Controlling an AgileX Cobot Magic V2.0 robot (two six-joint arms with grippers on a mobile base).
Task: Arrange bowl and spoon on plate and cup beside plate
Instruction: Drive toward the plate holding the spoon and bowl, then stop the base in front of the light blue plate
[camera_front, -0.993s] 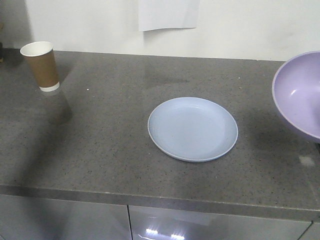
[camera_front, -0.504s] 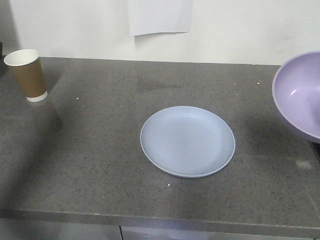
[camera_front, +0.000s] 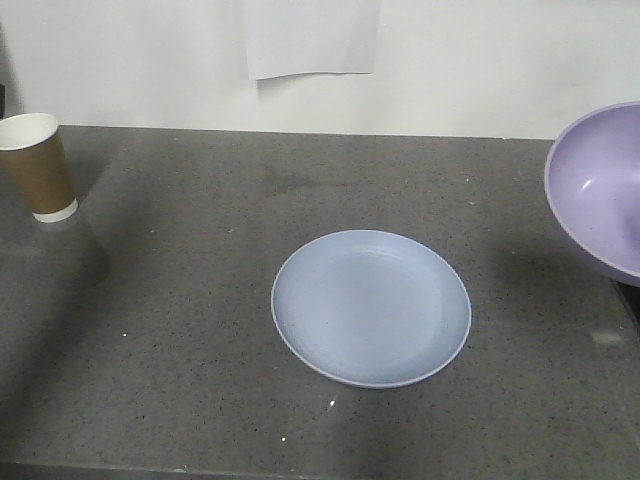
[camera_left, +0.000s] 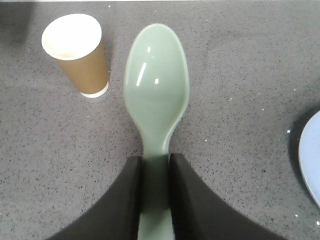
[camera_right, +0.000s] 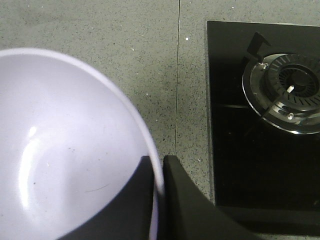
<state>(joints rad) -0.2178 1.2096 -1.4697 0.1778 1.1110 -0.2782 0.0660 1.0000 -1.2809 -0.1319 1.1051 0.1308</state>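
Observation:
The pale blue plate lies flat in the middle of the grey counter. A brown paper cup stands upright at the far left; the left wrist view also shows the cup. My left gripper is shut on the handle of the mint-green spoon, held above the counter just right of the cup. The lavender bowl hangs tilted at the right edge, above the counter. My right gripper is shut on the bowl at its rim, one finger inside and one outside.
The grey stone counter runs along a white wall with a sheet of paper on it. A black hob with a gas burner lies on the counter right of the bowl. A corner of the plate shows in the left wrist view.
The front view has shifted: the cup and plate sit lower and further left in the frame, and the counter's front edge has dropped to the very bottom of view. The bowl stays at the same place.

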